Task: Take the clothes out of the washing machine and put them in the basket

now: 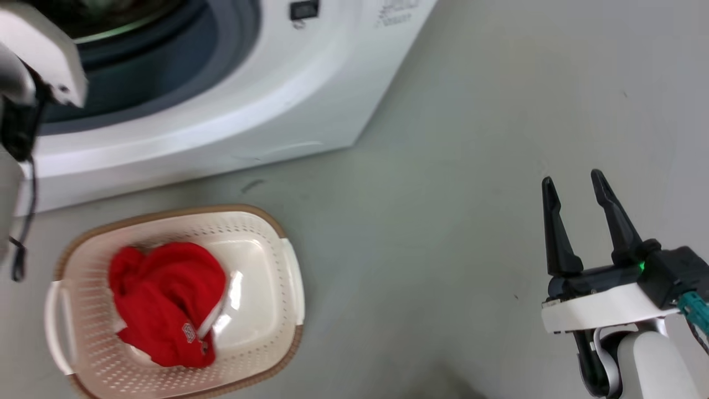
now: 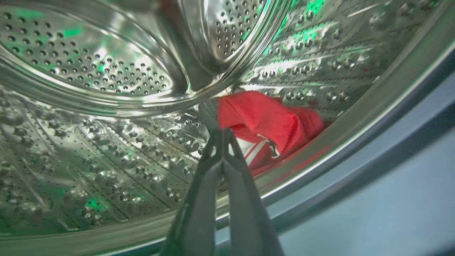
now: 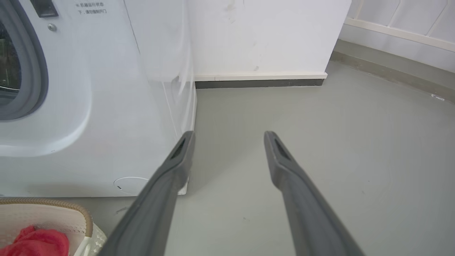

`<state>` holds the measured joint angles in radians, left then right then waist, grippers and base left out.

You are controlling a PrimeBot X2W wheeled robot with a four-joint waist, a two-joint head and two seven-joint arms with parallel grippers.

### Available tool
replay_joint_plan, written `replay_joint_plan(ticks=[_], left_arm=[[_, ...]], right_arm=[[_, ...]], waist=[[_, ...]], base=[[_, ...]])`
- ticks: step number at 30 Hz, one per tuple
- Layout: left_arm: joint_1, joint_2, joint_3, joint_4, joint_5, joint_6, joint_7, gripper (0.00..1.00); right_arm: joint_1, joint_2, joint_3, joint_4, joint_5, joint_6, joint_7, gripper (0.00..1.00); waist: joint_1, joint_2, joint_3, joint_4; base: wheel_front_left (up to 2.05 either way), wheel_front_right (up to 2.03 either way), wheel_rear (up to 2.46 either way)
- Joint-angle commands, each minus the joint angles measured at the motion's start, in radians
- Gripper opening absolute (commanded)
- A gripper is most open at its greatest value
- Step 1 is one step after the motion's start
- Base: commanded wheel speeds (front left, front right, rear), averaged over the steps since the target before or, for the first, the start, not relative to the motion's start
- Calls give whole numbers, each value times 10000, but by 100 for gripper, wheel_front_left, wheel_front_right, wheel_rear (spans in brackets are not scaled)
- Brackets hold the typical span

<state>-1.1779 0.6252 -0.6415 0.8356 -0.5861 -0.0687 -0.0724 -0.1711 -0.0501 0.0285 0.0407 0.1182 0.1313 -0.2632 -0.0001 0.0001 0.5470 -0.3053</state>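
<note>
In the left wrist view my left gripper (image 2: 222, 132) is inside the washing machine's steel drum (image 2: 106, 71). Its fingers are pressed together at the lower left edge of a red garment with white stripes (image 2: 263, 121), which lies near the drum's rim. In the head view the pale left forearm (image 1: 39, 61) reaches into the washing machine (image 1: 249, 100). Another red garment (image 1: 166, 299) lies in the cream basket (image 1: 288, 260) on the floor in front. My right gripper (image 1: 573, 177) stands open and empty over the floor at the right, far from both.
The grey rubber ring (image 1: 232, 33) surrounds the opening. In the right wrist view the right gripper (image 3: 229, 133) points at bare grey floor beside the machine (image 3: 106, 106), with a white wall (image 3: 266, 35) behind it. The basket corner (image 3: 71, 213) shows at the lower left.
</note>
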Motion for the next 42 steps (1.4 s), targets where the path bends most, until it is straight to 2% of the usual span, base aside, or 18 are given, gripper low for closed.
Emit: replay_joint_plan(ticks=[1,5,8,9,10,15,20,29,32,37,42], left_arm=[[335,-145,20,-78,-55,89,-304,0],[1059,-513,-1,-217,-221,163,-946,0],[1363,-655,-146,-329,-286,76,-937,0],[1400,-669,-163,-365,-316,61,-901,40],[1419,-668,-219,-392,-289,36,-818,100],[1130,-616,-315,-569,-342,-60,-377,100],[364,-384,-479,-745,-349,-268,623,100],[-1887,-56,-418,-755,-1232,-510,4079,100],[-2666,-23,-189,-629,-1645,-341,5473,100],[-3698,203,201,-333,-2102,183,7008,100],[-4276,294,40,-323,-1924,555,7878,100]], right_arm=[[167,-4,-46,53,-118,-10,-24,100],[350,-6,-118,132,-322,-10,-24,100],[470,-3,-77,151,-489,-10,-24,100],[487,-3,-57,151,-512,-10,-24,100],[501,-3,-50,146,-545,-10,-24,100],[459,-1,30,71,-537,-10,-24,100],[346,-1,95,-19,-349,-10,-24,100],[-30,5,390,-135,414,-9,-24,100],[-127,7,621,-97,767,-10,-24,100],[-157,8,1125,-8,1240,-10,-24,100],[-56,7,1280,-17,1564,-10,-24,100]], waist=[[1,-1,-649,564],[1,-1,-1125,879],[1,-1,-1298,1020],[1,-1,-1318,1037],[1,-1,-1325,1052],[1,-1,-1083,963],[1,-1,-349,665],[1,-1,1609,-294],[1,-1,2154,-715],[1,-1,2740,-1393],[1,-1,3078,-1685]], base=[[0,0,0],[0,0,0],[0,0,0],[0,0,0],[0,0,0],[0,0,0],[0,0,0],[0,0,0],[0,0,0],[0,0,0],[0,0,0]])
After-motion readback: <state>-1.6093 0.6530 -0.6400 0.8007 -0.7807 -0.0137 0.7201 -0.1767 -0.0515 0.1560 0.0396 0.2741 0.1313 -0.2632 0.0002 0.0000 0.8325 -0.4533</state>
